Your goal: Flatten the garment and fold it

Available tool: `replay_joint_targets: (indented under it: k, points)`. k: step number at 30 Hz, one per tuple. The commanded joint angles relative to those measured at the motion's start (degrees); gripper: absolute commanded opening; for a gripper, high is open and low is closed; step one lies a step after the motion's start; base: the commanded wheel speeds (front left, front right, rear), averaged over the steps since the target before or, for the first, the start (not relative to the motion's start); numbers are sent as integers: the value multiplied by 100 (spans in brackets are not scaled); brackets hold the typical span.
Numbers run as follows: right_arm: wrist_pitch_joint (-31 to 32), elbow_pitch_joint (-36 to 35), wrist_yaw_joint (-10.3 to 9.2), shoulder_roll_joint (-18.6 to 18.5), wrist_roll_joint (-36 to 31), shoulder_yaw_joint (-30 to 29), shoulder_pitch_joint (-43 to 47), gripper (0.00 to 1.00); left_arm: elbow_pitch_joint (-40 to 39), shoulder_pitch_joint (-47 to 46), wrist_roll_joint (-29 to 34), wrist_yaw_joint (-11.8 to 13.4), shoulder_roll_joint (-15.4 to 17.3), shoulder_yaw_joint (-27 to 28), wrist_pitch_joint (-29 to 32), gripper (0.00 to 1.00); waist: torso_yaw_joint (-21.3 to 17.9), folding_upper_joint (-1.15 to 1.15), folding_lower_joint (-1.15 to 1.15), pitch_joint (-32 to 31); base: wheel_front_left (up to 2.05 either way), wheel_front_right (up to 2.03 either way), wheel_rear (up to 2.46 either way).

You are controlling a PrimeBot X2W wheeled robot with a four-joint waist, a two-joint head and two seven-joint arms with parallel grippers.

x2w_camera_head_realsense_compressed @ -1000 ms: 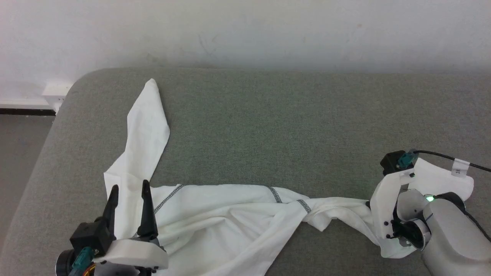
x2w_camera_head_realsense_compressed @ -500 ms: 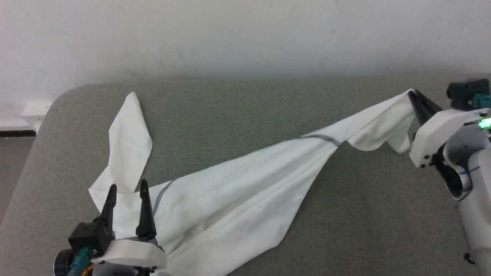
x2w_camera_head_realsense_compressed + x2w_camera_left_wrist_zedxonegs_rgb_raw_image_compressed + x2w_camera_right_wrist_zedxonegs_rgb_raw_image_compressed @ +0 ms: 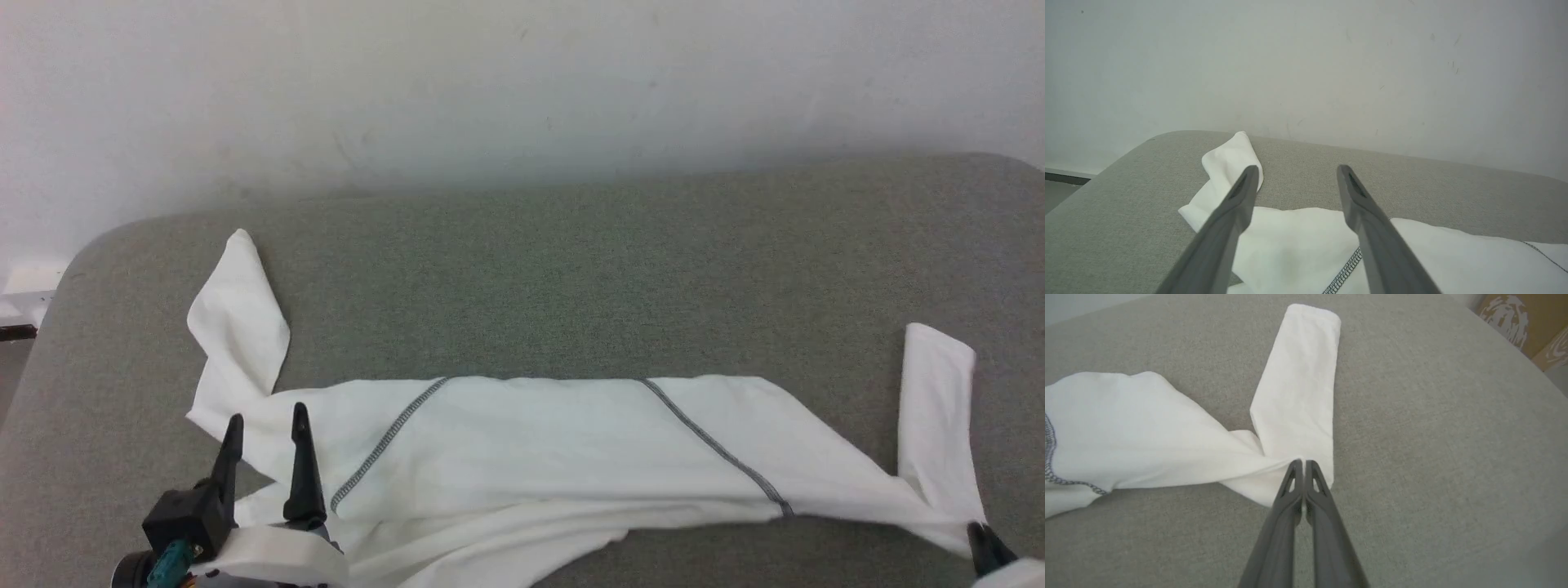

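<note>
The grey padded surface is carrying the garment, which is lying across the lower half of the head view with its long axis running left to right. One sleeve is pointing to the upper left and the other sleeve is pointing up near the right edge. In the lower right corner the right gripper is pinching the cloth at that sleeve's bend, fingers together, while the left gripper is hovering with its fingers wide apart over the garment's left end.
</note>
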Motion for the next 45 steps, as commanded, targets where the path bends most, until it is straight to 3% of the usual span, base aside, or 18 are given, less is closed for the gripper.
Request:
replay_joint_targets:
  k: [1,6,9,16,19,29,36,37,38,41,45]
  points:
    - [29,-79,-5,37,-15,-95,83,0,31,60,-9,-28,17,20,-27,100,-14,0,1,-43,0,0,0]
    - [170,-140,-5,237,-77,-523,677,0,136,88,-36,-40,43,2,-15,100,12,0,1,-146,0,0,0]
    - [-9,-167,-5,271,-33,-518,699,100,156,100,-56,-26,56,3,9,100,22,0,1,-159,0,0,0]
    - [-416,-458,-5,282,128,-140,35,100,109,57,-97,13,105,33,45,100,-3,0,1,-58,0,0,0]
    - [-52,-364,-5,109,148,325,-398,100,75,12,-107,28,113,30,50,100,-6,0,1,21,0,0,0]
    - [1497,911,-5,-1025,887,2596,-2059,100,33,-312,-91,-20,20,-139,29,100,259,0,1,419,0,0,0]
    - [1983,2014,-5,-1524,1484,3835,-2687,100,96,-475,-94,-59,-63,-162,-6,100,422,0,1,615,0,0,0]
    - [2135,2162,-5,-1548,1614,3981,-2730,42,111,-490,-91,-67,-71,-163,-10,100,437,0,1,625,0,0,0]
    - [2254,2267,-5,-1570,1749,4111,-2781,0,125,-503,-88,-75,-78,-164,-13,100,448,0,1,634,0,0,0]
    - [2250,2374,-5,-1684,1986,4360,-3009,0,163,-537,-84,-95,-100,-158,-19,100,474,0,1,650,0,0,0]
    - [1638,2462,-5,-1844,1960,4394,-3447,0,203,-566,-80,-124,-125,-144,-23,100,497,0,1,649,0,0,0]
